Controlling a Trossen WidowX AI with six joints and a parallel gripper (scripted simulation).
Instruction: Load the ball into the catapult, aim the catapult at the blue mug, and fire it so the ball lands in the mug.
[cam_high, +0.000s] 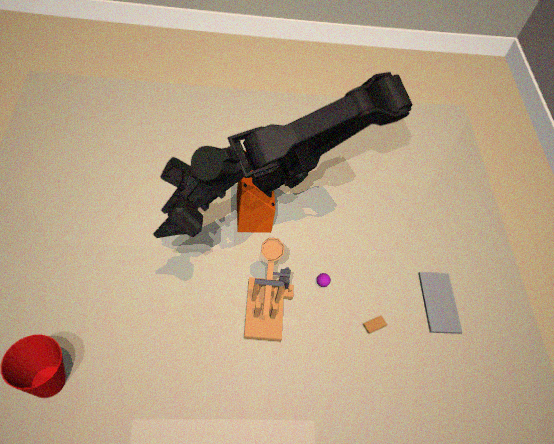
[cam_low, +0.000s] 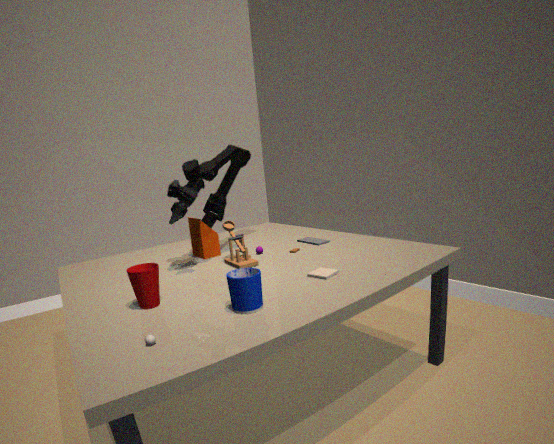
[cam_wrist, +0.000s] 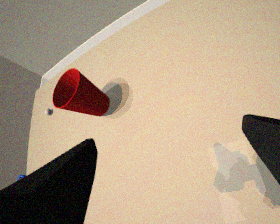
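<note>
Above the tabletop (cam_high: 150, 320) (cam_low: 190, 300) (cam_wrist: 165, 115), your claw (cam_high: 175, 227) (cam_low: 175, 215) (cam_wrist: 171, 135) hangs with fingers apart, holding nothing.
The purple ball (cam_high: 323, 280) (cam_low: 259, 250) lies near the catapult (cam_high: 264, 325) (cam_low: 241, 262); your blue mug (cam_low: 245, 291) (cam_wrist: 21, 177) stands farther off, on the catapult's other side from your arm.

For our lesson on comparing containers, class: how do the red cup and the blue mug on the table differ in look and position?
The red cup is plain red, while the blue mug is blue with a pale inside. The cup narrows clearly toward its base; the mug is nearly straight-sided. In the exterior view, the cup stands to the left, the mug nearer the middle. Both stand upright with open tops.
</note>
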